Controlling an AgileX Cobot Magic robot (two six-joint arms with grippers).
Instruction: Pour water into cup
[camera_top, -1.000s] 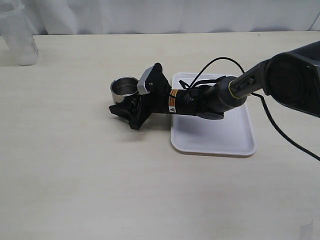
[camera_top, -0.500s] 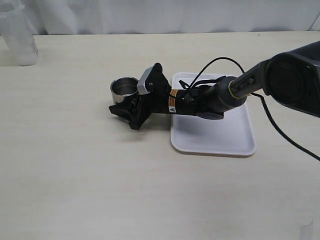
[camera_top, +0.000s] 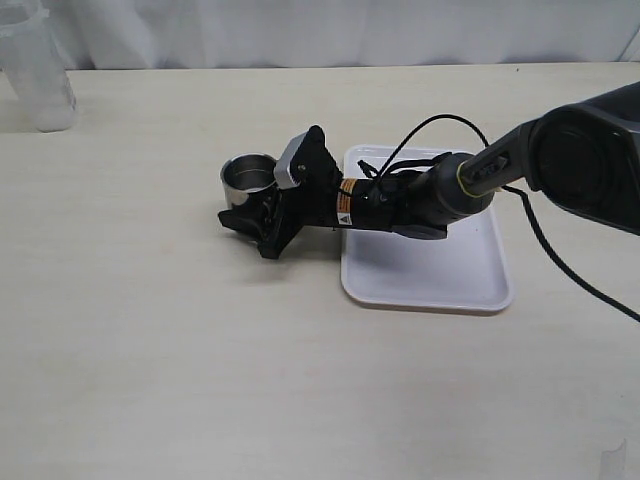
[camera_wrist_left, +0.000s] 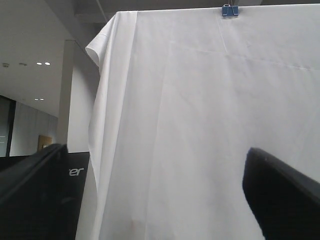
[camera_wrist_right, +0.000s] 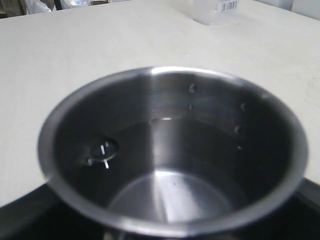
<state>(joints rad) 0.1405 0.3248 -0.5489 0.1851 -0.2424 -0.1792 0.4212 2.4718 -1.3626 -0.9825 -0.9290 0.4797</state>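
My right hand (camera_top: 255, 225) brackets the upright cup (camera_top: 247, 178) on the surface (camera_top: 150, 350), clamped or not I cannot tell, while my left hand (camera_wrist_left: 155, 195) gapes wide, nowhere near it.

The light was bright and even over the table (camera_top: 150, 350), with soft shadows. In the right wrist view the cup (camera_wrist_right: 170, 100) was blurred at its rim, with pale glare inside.
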